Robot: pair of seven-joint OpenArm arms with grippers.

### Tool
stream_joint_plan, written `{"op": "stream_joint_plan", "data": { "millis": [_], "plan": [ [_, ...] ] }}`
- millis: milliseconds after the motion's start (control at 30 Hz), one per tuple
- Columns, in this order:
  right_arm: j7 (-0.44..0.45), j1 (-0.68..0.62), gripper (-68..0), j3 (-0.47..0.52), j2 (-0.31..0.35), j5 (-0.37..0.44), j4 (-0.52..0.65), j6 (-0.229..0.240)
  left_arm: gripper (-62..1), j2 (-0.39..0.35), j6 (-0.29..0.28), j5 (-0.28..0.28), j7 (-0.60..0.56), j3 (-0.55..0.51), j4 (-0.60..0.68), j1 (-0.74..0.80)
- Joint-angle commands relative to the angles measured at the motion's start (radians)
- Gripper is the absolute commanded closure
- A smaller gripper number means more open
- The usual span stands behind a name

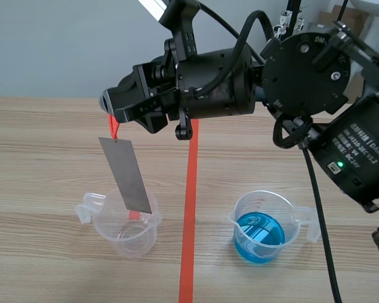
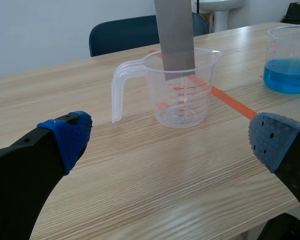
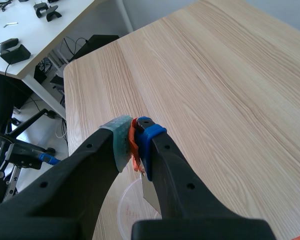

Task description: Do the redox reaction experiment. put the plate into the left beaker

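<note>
Wooden tabletop [image 1: 50, 158]. Right end effector [image 1: 110, 113] pinches orange clip [image 1: 114, 128] on grey plate [image 1: 126, 173]; plate hangs tilted, tip at mouth of left beaker [image 1: 129, 237]. Left end effector [image 2: 170, 137] spread, near that beaker.

Grey metal plate [image 1: 126, 175] hangs tilted from my right gripper [image 1: 111, 115], pinched at its red tab [image 1: 114, 128]. Its lower end is at the mouth of the clear, empty, upright left beaker [image 1: 127, 235].

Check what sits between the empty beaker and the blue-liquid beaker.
Scene view: only the orange-red tape line on the wooden table runs between the empty beaker and the blue-liquid beaker; no object there.
</note>
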Motion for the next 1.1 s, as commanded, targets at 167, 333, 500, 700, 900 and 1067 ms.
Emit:
{"op": "stream_joint_plan", "data": {
  "millis": [167,333,500,700,900,1067],
  "plan": [
    [0.041,0.013,-0.4,-0.012,0.0,0.01,-0.083,0.049,-62.3,-0.009,-0.002,-0.006,-0.013,-0.002,0.02,0.0],
    [0.055,0.013,-0.4,-0.012,0.0,-0.002,-0.109,0.055,-62.3,-0.009,-0.002,-0.006,-0.013,-0.002,0.02,0.0],
    [0.074,0.012,-0.4,-0.013,0.0,-0.004,-0.119,0.098,-62.3,-0.009,-0.002,-0.006,-0.013,-0.002,0.02,0.0],
    [0.076,0.01,-0.4,-0.032,0.0,-0.016,-0.119,0.129,-62.3,-0.009,-0.002,-0.006,-0.013,-0.002,0.02,0.0],
    [0.134,0.01,-0.4,-0.063,0.018,-0.04,-0.119,0.129,-62.3,-0.009,-0.002,-0.006,-0.013,-0.002,0.02,0.0],
    [0.168,0.01,-0.4,-0.085,0.033,-0.068,-0.119,0.132,-62.3,-0.009,-0.002,-0.006,-0.014,-0.002,0.02,0.0]
  ]
}}
